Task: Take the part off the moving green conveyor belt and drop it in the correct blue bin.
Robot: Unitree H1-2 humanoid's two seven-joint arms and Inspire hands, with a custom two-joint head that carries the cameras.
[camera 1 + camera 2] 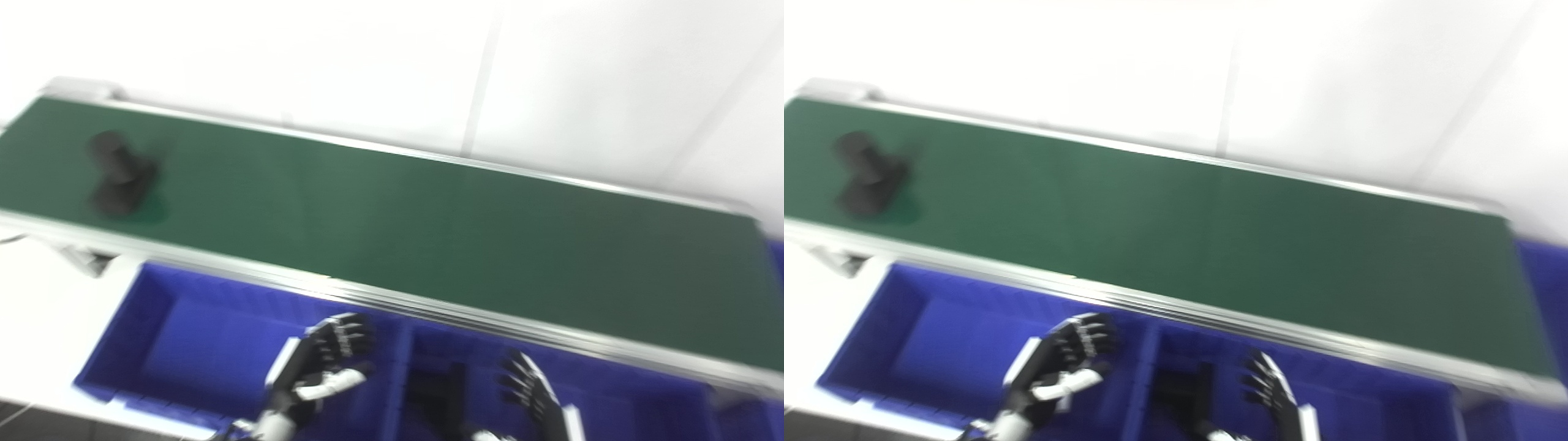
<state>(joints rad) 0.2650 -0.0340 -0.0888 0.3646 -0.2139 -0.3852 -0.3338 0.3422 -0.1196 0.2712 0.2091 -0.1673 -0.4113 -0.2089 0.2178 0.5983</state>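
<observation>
A dark, blurred part [119,174] lies on the green conveyor belt [392,226] near its far left end. Two blue bins stand side by side below the belt's near edge: the left bin [184,343] and the right bin [612,398]. My left hand [327,361] hovers over the left bin's right side, fingers apart, holding nothing. My right hand [533,392] is above the right bin, fingers spread and empty. A dark object [438,392] rests inside the right bin, near the divider.
The belt has silver rails [429,309] along both long sides. A white wall rises behind it. Another blue bin edge [776,257] shows at the far right. A white tabletop [43,294] lies left of the bins.
</observation>
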